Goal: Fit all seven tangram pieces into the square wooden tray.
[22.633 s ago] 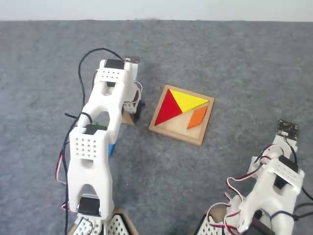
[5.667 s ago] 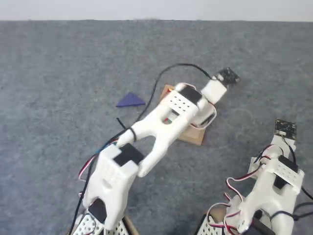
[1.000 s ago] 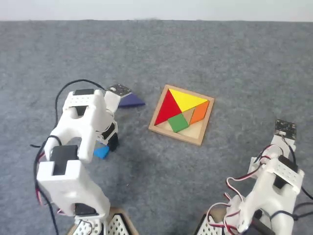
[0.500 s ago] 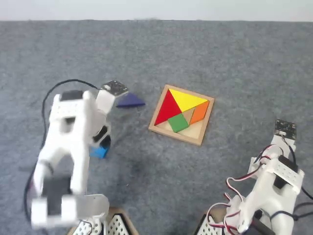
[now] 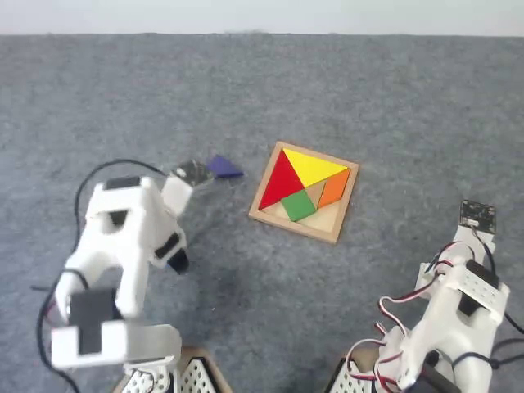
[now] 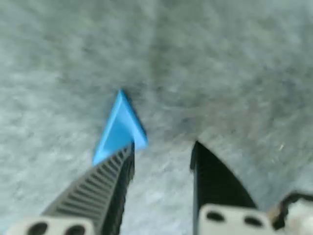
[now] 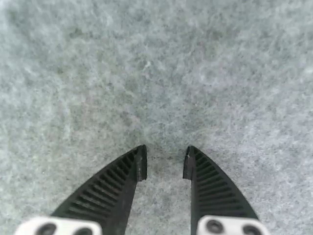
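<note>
The square wooden tray (image 5: pixel 291 223) lies mid-table and holds a red triangle (image 5: pixel 281 182), a yellow triangle (image 5: pixel 313 168), an orange piece (image 5: pixel 331 195) and a green square (image 5: pixel 298 205). A purple triangle (image 5: pixel 223 168) lies on the carpet to the tray's left. My left gripper (image 6: pixel 162 146) is open just above the carpet, and a light blue triangle (image 6: pixel 119 128) lies at the tip of one finger, outside the gap. In the high view the left arm (image 5: pixel 131 233) covers that piece. My right gripper (image 7: pixel 165 148) is open over bare carpet with nothing between its fingers.
Grey carpet covers the whole table. The right arm (image 5: pixel 458 307) stands folded at the near right corner, away from the tray. The table's far edge meets a pale wall (image 5: pixel 262 15).
The left arm has drawn back toward the near edge, away from the purple triangle, and now covers the light blue triangle in the high view. The right arm has kept still.
</note>
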